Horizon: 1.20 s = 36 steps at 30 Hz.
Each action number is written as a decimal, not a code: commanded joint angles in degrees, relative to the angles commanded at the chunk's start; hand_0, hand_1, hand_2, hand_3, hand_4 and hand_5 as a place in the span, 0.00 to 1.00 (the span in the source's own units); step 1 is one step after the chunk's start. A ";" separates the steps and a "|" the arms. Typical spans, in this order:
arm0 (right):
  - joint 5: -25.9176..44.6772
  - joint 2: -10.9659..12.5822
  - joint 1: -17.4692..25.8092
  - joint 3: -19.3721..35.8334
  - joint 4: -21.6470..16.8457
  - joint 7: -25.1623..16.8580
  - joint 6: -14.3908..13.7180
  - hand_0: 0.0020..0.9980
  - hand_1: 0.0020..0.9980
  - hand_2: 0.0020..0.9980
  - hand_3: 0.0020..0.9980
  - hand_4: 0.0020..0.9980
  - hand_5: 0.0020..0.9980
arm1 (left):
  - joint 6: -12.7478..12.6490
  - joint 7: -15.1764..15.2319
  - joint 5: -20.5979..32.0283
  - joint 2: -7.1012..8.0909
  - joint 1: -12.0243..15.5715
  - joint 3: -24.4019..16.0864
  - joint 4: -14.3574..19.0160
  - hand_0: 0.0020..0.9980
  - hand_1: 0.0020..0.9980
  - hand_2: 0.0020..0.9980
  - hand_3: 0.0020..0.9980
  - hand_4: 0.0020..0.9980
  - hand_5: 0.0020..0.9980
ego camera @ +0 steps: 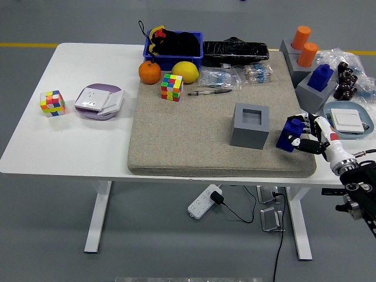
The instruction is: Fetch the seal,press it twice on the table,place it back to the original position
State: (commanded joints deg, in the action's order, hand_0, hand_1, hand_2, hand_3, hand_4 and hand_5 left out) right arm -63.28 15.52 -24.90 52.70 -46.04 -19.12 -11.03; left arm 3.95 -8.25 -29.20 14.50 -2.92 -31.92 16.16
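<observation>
Counted on the table: two cubes (172,87) (51,103), two blue seals (290,134) (321,76), two orange cylinders (302,36) (307,53), one orange (149,72), one lemon (184,71), one pen (210,91).

Views: one only, the head view, so no second view shares any part of it.
Position: high up on the robot's side of the surface (88,141).
Facing: forward and down, near edge low in the picture, far edge near the top.
Nearness: far enough to take in the whole surface, its legs and the floor (53,235) below.
Arm entry: right robot hand (308,138) comes in from the lower right corner.
</observation>
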 joint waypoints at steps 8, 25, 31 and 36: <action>0.80 0.47 -0.04 -1.32 0.01 -0.31 -0.06 0.40 0.28 0.26 0.26 0.44 0.00 | 0.04 -0.03 0.13 -0.03 0.02 0.22 -0.05 0.68 0.64 0.60 0.65 0.69 0.19; -2.04 3.34 -1.96 6.59 -14.12 1.86 0.72 0.40 0.27 0.26 0.26 0.45 0.00 | 0.00 0.01 0.19 0.10 -0.06 0.14 -0.05 0.68 0.64 0.60 0.65 0.69 0.19; -0.55 3.37 -3.53 3.23 -18.10 3.64 2.48 0.40 0.27 0.26 0.26 0.45 0.00 | 0.00 0.03 0.25 0.09 -0.19 0.11 -0.02 0.68 0.64 0.60 0.65 0.69 0.19; 0.51 2.51 -5.36 -0.48 -17.59 4.63 3.75 0.40 0.27 0.26 0.26 0.45 0.00 | 0.00 0.04 0.28 0.11 -0.25 0.12 0.00 0.68 0.64 0.60 0.65 0.69 0.19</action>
State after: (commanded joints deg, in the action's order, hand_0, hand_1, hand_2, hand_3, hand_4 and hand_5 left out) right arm -62.77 18.03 -30.26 52.23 -63.63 -14.49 -7.28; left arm 3.95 -8.22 -28.93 14.60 -3.17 -31.80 16.16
